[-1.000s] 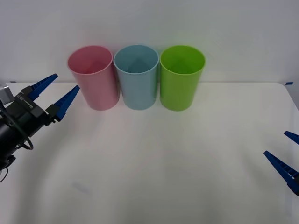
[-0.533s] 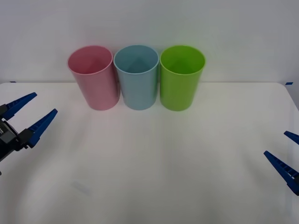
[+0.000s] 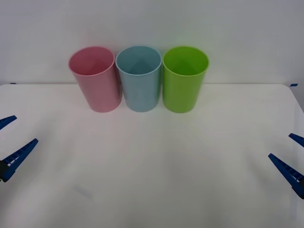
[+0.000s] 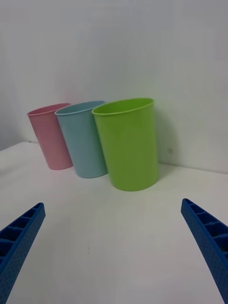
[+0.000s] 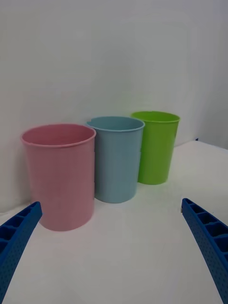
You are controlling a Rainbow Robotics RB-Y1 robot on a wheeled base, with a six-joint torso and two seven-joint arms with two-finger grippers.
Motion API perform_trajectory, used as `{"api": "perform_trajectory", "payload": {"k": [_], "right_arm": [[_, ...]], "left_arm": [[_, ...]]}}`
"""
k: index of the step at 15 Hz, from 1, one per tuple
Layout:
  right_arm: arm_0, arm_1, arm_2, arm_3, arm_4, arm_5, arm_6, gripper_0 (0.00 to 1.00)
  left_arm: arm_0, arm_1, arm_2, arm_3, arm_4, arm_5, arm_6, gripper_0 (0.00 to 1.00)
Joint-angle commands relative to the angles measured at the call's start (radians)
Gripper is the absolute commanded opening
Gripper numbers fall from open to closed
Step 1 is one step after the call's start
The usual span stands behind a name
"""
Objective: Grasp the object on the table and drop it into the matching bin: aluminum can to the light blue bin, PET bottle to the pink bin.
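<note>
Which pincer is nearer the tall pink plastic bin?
Left. The left pincer sits at the table's left edge, nearer the tall pink plastic bin; the right pincer is at the far right edge.

Three bins stood upright in a row on the table [image 3: 156, 161], at its far edge against the wall [image 3: 237, 28]. The pink bin [image 3: 95, 78] was at the left end, the light blue bin [image 3: 138, 78] in the middle, and the lime green cup [image 3: 184, 78] at the right end, each just beside its neighbour. The left gripper [image 3: 10, 142] hung over the table's near left edge, the right gripper [image 3: 290, 156] over its near right edge, both well apart from the row and in front of it.
</note>
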Motion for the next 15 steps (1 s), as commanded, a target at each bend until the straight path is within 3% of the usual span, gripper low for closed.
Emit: {"api": "perform_trajectory", "payload": {"k": [1, 7, 15], "right_arm": [[0.000, 0.000, 0.000, 0.000, 0.000, 0.000, 0.000, 1.00], [0.000, 0.000, 0.000, 0.000, 0.000, 0.000, 0.000, 1.00], [0.000, 0.000, 0.000, 0.000, 0.000, 0.000, 0.000, 1.00]], "left_arm": [[0.046, 0.007, 0.042, 0.000, 0.003, -0.031, -0.025, 1.00], [0.118, 0.014, 0.098, 0.000, 0.008, -0.057, -0.138, 1.00], [0.212, 0.073, 0.130, 0.000, 0.031, -0.084, -0.140, 1.00]]}}
